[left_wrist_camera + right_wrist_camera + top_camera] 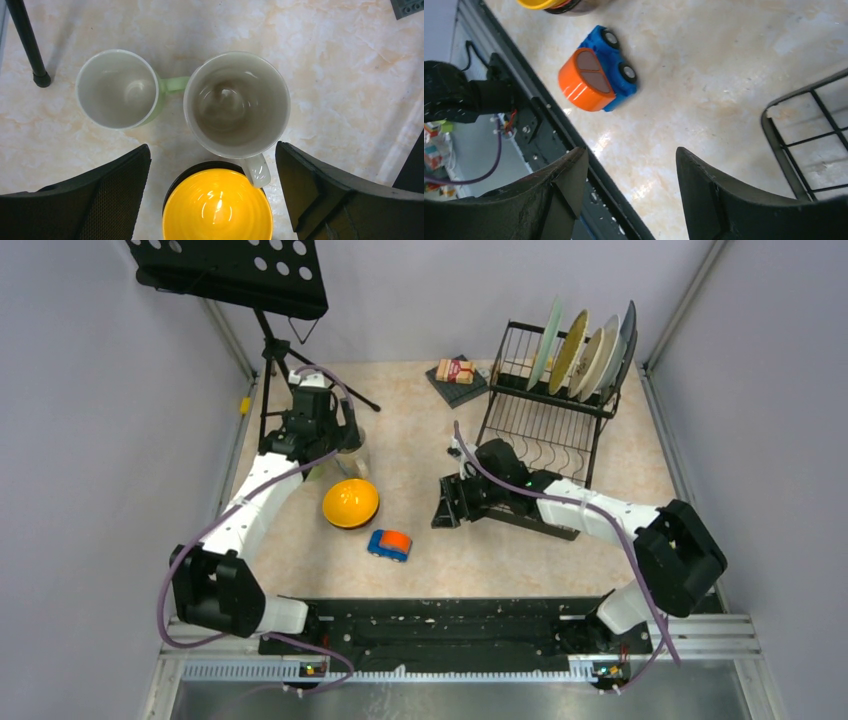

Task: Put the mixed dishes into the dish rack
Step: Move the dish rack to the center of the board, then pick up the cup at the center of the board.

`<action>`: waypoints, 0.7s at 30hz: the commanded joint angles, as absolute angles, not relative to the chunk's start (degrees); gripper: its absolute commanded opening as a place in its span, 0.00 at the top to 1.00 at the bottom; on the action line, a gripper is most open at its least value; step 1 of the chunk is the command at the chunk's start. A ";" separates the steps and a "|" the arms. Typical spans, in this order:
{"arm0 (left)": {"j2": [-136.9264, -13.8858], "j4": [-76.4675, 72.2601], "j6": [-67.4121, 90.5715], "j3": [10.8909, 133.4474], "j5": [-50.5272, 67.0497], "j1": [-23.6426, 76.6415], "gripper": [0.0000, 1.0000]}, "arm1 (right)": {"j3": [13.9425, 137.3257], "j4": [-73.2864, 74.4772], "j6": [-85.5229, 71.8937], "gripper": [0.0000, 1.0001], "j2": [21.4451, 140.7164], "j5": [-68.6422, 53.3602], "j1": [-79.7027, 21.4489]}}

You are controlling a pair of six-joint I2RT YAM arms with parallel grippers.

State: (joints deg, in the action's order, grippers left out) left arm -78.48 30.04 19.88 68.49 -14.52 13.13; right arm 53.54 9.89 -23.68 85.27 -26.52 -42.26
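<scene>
The black wire dish rack (548, 425) stands at the back right; a mint-green plate (545, 340), a yellowish plate (570, 352), a cream plate (597, 362) and a dark teal plate (626, 340) stand on edge in its upper tier. The orange-yellow bowl (350, 503) sits upright in a dark-rimmed bowl on the table. In the left wrist view the pale green mug (116, 89) and the beige mug (236, 104) stand side by side, the bowl (217, 205) just in front. My left gripper (212, 149) hovers open and empty above them. My right gripper (445, 508) is open and empty, left of the rack's base.
A blue-and-orange toy car (389, 544) lies in front of the bowl, also in the right wrist view (596, 80). A packet on a dark mat (455, 372) sits left of the rack. The music stand (230, 270) on its tripod stands at the back left, one leg (27, 40) beside the green mug.
</scene>
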 commanded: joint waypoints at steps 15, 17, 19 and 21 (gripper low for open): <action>-82.09 26.73 21.80 66.70 -9.91 10.84 0.08 | 52.98 16.85 -22.29 0.29 85.91 -0.18 -38.94; -82.69 26.67 21.88 66.71 -9.40 10.73 0.08 | 52.79 16.71 -22.25 0.29 86.05 -0.37 -37.86; -83.03 26.43 22.05 66.69 -8.96 10.59 0.08 | 52.93 16.71 -22.18 0.29 86.30 -0.91 -37.43; -83.45 26.17 22.27 66.65 -8.56 10.55 0.08 | 52.84 16.03 -22.45 0.29 86.34 -0.85 -37.36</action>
